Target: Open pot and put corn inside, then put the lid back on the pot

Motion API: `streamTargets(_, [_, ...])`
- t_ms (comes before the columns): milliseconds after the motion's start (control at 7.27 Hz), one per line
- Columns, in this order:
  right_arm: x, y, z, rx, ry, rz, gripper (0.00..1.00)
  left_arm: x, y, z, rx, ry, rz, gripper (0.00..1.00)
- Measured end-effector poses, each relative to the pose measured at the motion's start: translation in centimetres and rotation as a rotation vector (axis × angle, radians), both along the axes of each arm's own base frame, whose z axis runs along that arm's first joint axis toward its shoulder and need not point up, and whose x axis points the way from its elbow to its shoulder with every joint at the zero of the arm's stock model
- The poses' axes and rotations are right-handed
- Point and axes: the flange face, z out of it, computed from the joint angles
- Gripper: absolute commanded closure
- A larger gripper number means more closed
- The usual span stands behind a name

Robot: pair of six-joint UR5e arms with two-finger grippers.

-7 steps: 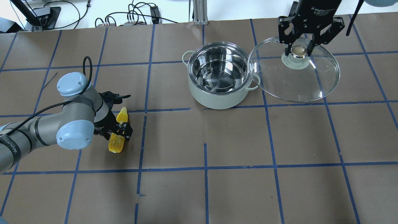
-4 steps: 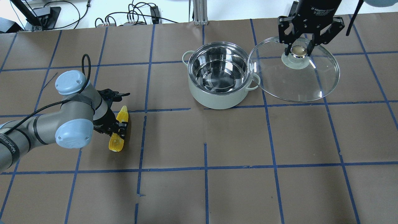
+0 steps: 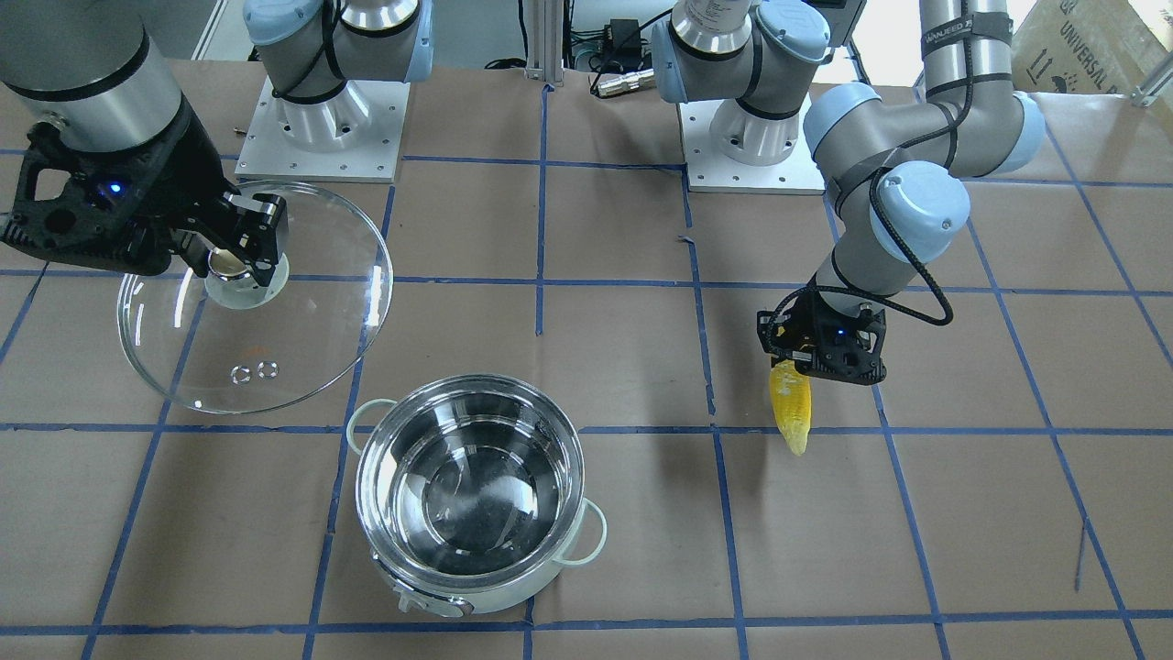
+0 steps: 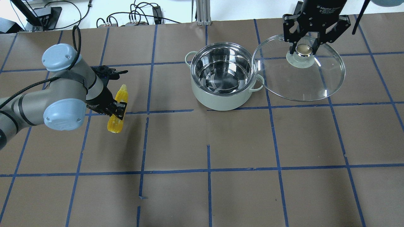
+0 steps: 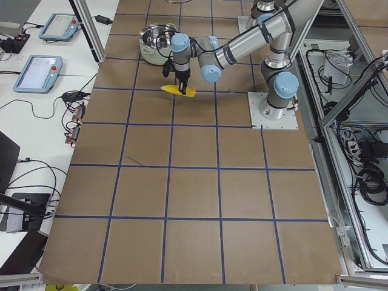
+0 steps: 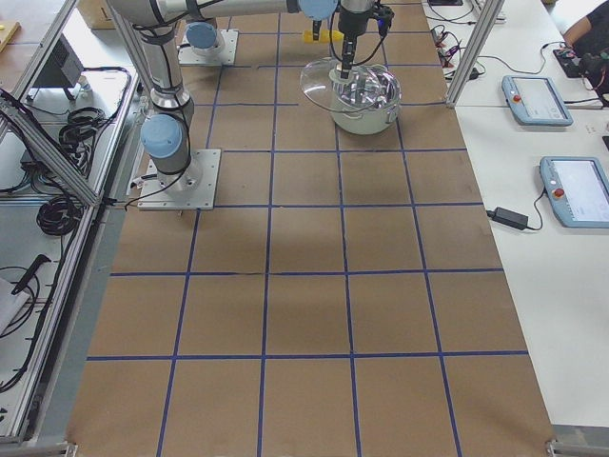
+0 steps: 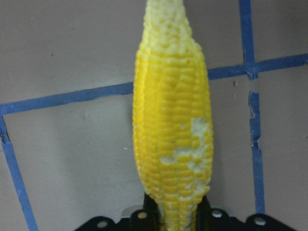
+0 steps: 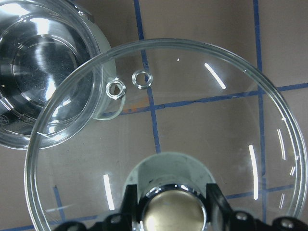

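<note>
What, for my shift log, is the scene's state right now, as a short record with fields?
pot: open, empty, upright on the table
lid: off the pot, held beside it by its knob
corn: outside the pot, gripped around its middle, tip pointing away from the robot
left pincer: shut on the corn
right pincer: shut on the lid's knob
not yet done: corn into pot, lid back on
</note>
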Motion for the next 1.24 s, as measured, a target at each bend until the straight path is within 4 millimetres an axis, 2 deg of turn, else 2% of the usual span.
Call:
streamTargets(275, [0.0, 0.0, 0.0, 0.000, 0.000, 0.001, 0.57, -3.5, -2.9, 4.2, -0.016, 0.056, 0.055, 0.88])
streamTargets(413, [0.0, 0.0, 0.0, 0.000, 0.000, 0.001, 0.57, -6.1, -4.5, 6.2, -0.013, 0.063, 0.088, 0.88])
streamTargets(688, [-0.1, 0.0, 0.1, -0.001, 0.000, 0.000, 0.57, -13.3, -7.6, 9.3, -0.010, 0.069, 0.158, 0.88])
streamTargets(963, [0.0, 0.0, 0.2, -0.005, 0.000, 0.001, 0.57, -21.4, -9.7, 10.9, -0.015, 0.083, 0.249, 0.88])
streamTargets(1239, [-0.2, -0.1, 0.1, -0.003, 0.000, -0.002, 0.57, -27.3, -11.5, 9.8, -0.003, 0.087, 0.329, 0.88])
